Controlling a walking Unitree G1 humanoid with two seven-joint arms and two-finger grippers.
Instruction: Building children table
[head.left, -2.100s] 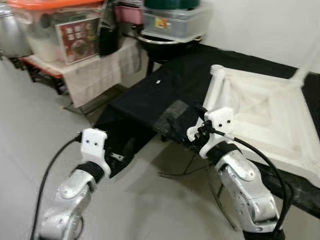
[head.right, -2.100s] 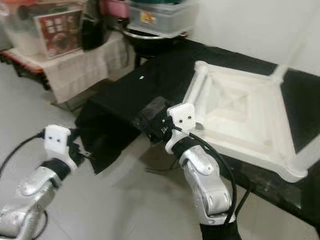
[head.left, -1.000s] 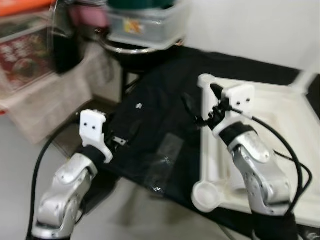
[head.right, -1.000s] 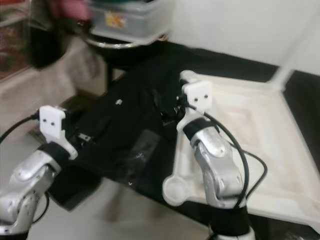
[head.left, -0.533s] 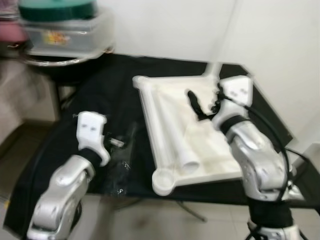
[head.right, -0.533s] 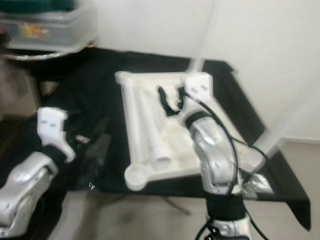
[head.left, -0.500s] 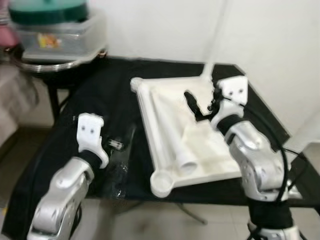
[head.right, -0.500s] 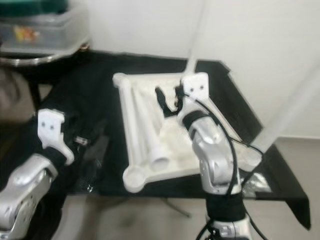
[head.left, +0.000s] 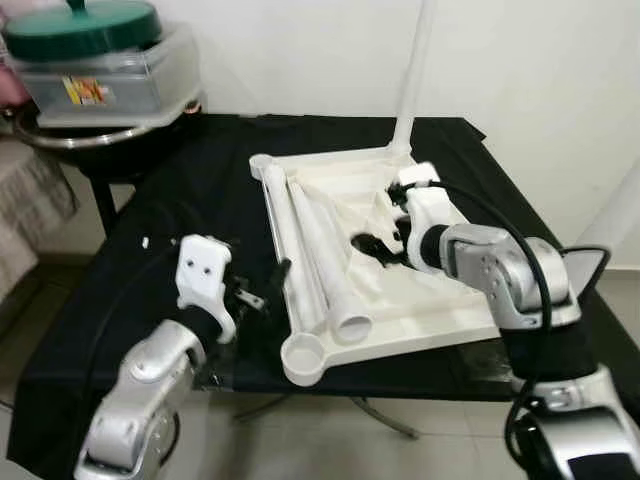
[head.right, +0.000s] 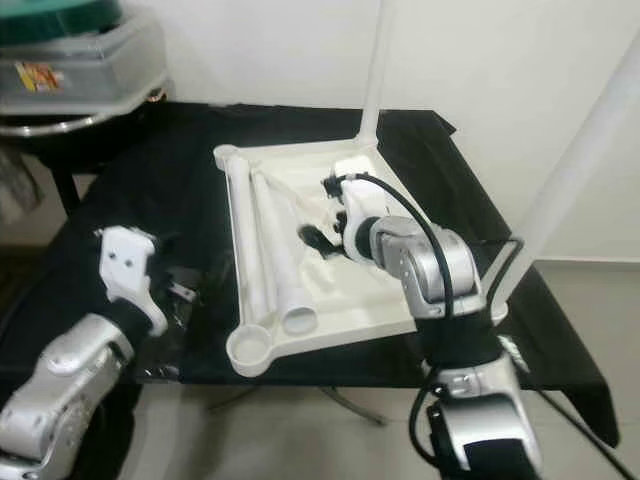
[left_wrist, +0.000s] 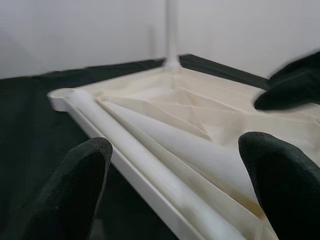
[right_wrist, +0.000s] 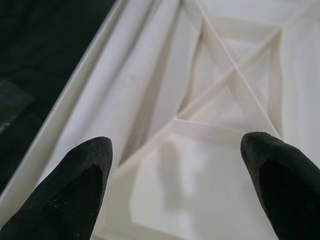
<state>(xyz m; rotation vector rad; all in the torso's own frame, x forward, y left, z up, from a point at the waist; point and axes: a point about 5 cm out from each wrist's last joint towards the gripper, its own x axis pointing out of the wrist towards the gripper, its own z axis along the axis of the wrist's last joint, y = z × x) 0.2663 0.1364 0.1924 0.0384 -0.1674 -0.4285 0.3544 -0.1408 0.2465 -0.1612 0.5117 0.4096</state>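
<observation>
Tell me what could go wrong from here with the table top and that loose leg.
The loose leg lies unattached inside the upturned table top; a nudge from the open right gripper above it could roll it. The table top's near corner socket sits near the black table's front edge, so a push from the left gripper might slide it off.

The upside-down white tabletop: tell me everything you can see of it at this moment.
The white tabletop looks like moulded plastic, lying underside up on the black-covered table, showing diagonal ribs and round corner sockets. One leg stands upright in the far corner; two loose leg tubes lie along its left edge. The right gripper hovers open over its middle, the left gripper open beside its left rim.
</observation>
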